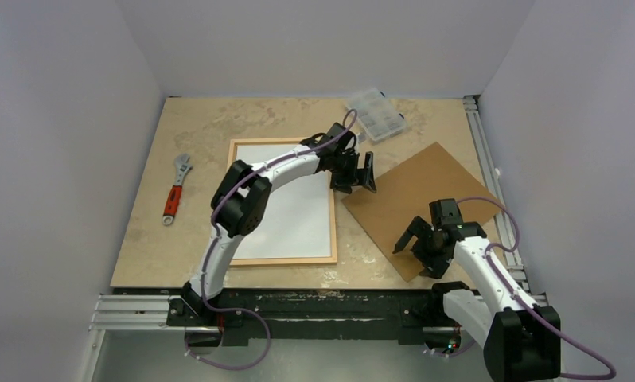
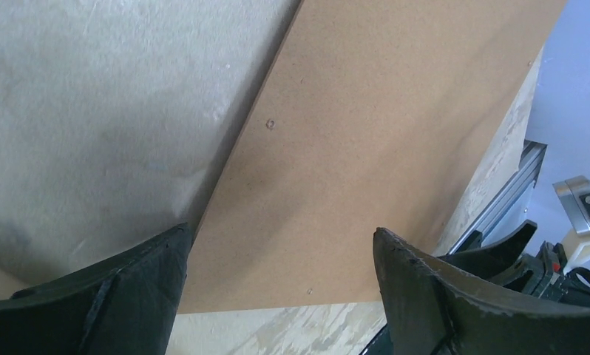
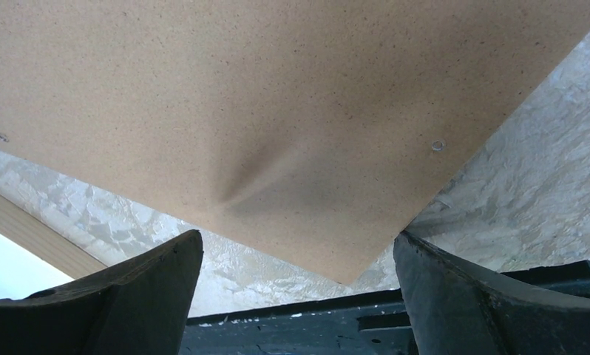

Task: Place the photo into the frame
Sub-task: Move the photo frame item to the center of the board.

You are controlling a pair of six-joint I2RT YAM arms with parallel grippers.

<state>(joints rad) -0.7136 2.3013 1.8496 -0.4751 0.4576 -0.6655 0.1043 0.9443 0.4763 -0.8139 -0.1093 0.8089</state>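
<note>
The photo (image 1: 298, 219) lay white side up inside the frame (image 1: 298, 260), which lay flat on the table (image 1: 195, 127), left of centre. The frame's thin wooden edge bordered the white sheet on all the sides that showed; the left arm crossed over its upper right part. In the right wrist view a strip of that wooden edge (image 3: 33, 233) showed at the lower left, with white beside it.

Just right of the frame lay a brown board (image 1: 414, 187), turned at an angle, one corner pointing to the near edge of the table. The left gripper (image 1: 359, 181) hung over the board's left corner, its jaws apart with nothing between them; its own camera showed the board (image 2: 395, 148) below the spread fingers. The right gripper (image 1: 414, 248) stood over the board's near corner, jaws wide apart and empty as well, the board's corner (image 3: 277, 96) showing between its fingers.

A wrench with a red handle (image 1: 175, 189) lay left of the frame. A clear plastic box (image 1: 375, 113) sat at the far edge, above the board.
</note>
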